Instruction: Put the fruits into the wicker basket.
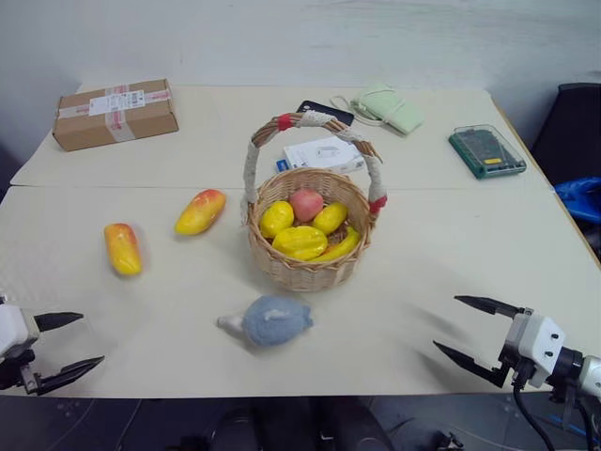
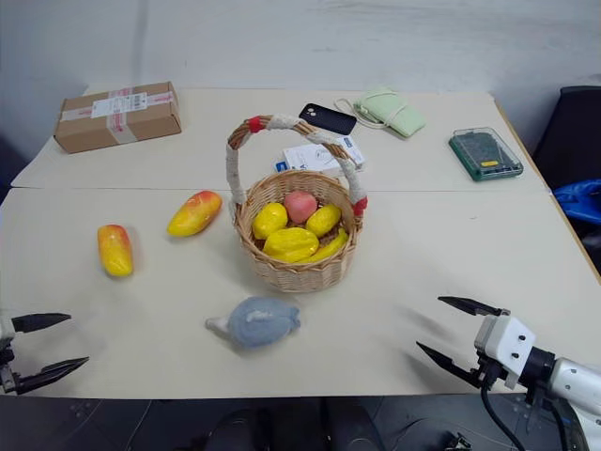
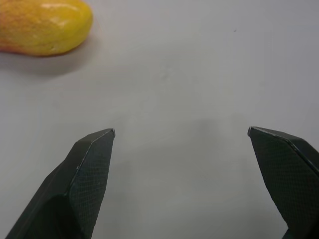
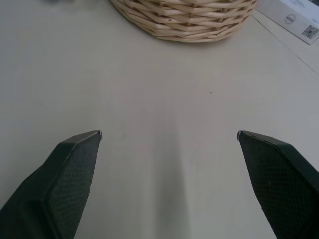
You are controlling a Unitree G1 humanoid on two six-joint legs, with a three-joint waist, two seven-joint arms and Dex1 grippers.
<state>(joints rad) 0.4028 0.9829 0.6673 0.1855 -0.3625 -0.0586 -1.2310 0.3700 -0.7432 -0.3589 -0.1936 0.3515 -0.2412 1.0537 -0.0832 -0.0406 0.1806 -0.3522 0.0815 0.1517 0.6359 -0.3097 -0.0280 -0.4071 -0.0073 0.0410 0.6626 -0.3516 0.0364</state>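
Observation:
Two yellow-to-red mango-like fruits lie on the table left of the wicker basket [image 1: 305, 271]: one fruit [image 1: 200, 211] close to it, the other fruit [image 1: 123, 248] farther left. The basket stands mid-table with its arched handle up and holds several yellow fruits and a pink one. My left gripper [image 1: 91, 338] hovers open at the near left edge, nothing between its fingers; the left wrist view catches one end of a fruit [image 3: 45, 25]. My right gripper [image 1: 446, 322] is open and empty at the near right, pointing toward the basket's wall [image 4: 184, 20].
A grey-blue plush toy [image 1: 272, 319] lies in front of the basket. At the back are a cardboard box [image 1: 115, 113], a dark phone [image 1: 326, 111], a white packet [image 1: 324, 153], a pale green pouch [image 1: 388, 108] and a green case [image 1: 485, 150].

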